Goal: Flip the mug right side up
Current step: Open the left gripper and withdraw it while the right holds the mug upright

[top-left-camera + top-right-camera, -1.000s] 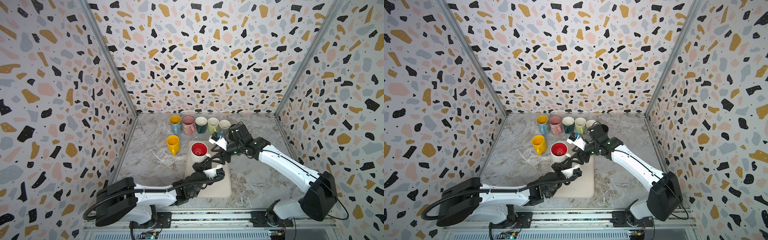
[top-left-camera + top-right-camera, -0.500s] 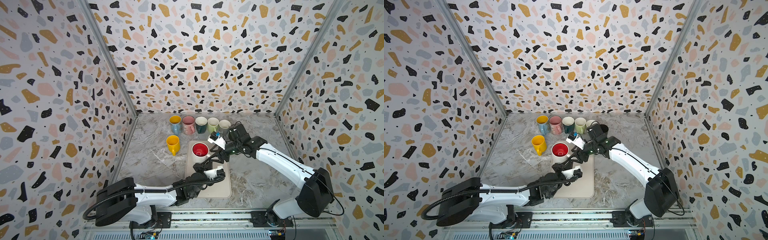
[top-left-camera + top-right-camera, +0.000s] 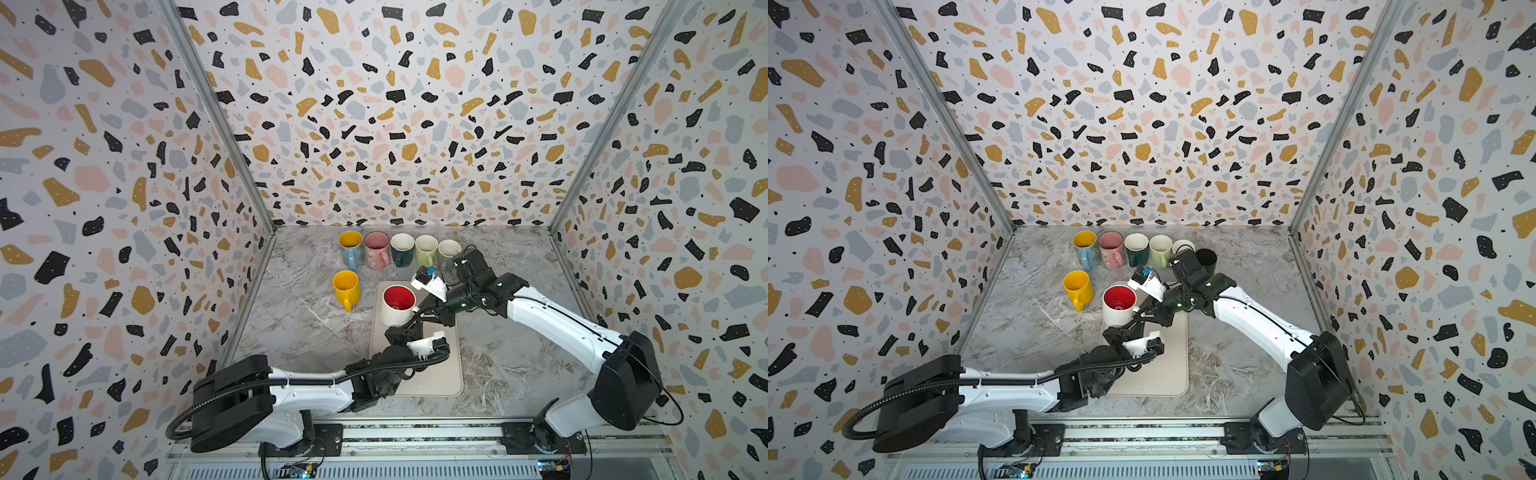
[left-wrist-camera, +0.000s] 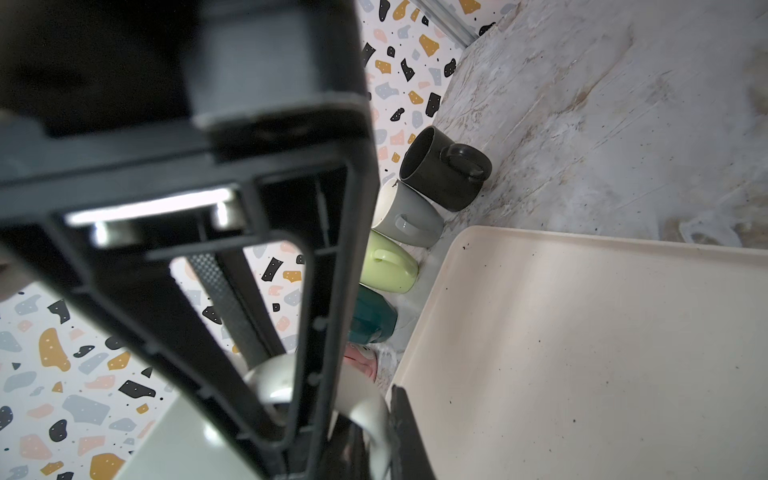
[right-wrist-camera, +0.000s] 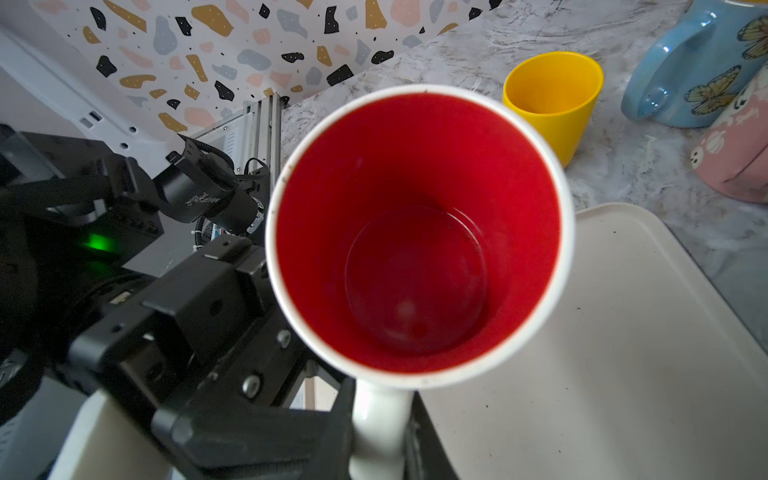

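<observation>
Two arms of mine meet at the mug, which is held upright in the air, red inside facing up, above the far left corner of the tray.

My right arm rises from its base at the near right. Its white forearm slopes down and inward across the table toward the middle, and the wrist bends so that the right gripper comes at the mug from the right and angles downward. In the right wrist view the handle runs straight between my dark fingers, one on each side, and they are closed on it.

My left arm stretches from the near-left base along the front edge, then the wrist turns away from me over the tray. The left gripper sits just near of the mug's foot, well above the tray, with its fingers almost closed. Whether they touch the mug I cannot tell. In the left wrist view the handle curves close past my finger frame.

Behind the tray a row of mugs lines the back wall, with a black mug at its right end. A yellow cup stands just left of the tray.
</observation>
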Robot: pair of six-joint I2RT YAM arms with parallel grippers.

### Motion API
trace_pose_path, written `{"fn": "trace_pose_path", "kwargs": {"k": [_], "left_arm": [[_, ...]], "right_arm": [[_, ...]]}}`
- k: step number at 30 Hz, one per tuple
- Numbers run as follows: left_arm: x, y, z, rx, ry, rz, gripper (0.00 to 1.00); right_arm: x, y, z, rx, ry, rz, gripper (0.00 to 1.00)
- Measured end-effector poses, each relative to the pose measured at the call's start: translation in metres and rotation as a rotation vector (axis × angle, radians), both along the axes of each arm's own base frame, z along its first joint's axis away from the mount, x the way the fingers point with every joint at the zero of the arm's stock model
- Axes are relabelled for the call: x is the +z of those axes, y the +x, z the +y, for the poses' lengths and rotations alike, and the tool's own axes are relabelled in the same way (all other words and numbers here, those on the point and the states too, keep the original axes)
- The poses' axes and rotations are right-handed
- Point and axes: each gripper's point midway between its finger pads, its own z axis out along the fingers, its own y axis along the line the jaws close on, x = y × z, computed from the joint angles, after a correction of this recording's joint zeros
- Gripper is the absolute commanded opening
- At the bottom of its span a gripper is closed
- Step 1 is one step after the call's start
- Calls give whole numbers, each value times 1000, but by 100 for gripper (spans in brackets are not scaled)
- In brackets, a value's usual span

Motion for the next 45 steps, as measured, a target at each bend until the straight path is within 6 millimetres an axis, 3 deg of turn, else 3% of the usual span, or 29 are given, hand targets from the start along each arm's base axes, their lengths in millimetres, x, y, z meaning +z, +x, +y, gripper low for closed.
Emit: {"fn": "trace_pose_path", "kwargs": {"k": [12, 20, 23, 32, 40, 45], "left_arm": [[2, 5, 6, 68, 5, -2, 0], [11, 8, 5, 101, -32, -3, 20], [14, 7, 7, 111, -46, 0, 23], [53, 7, 16, 146, -201, -12, 27], [70, 6, 31, 182, -302, 6, 33], [74, 18, 47, 255, -369, 40, 39]], "right_arm": [[2, 5, 3, -38, 12, -26, 0], [11, 7, -2, -100, 38, -58, 0], [9, 18, -4, -153, 27, -80, 0], [-27, 32, -24, -297, -70, -26, 0], [-21, 58, -42, -470, -76, -68, 0], [-24, 72, -65, -620, -98, -92, 0]]}}
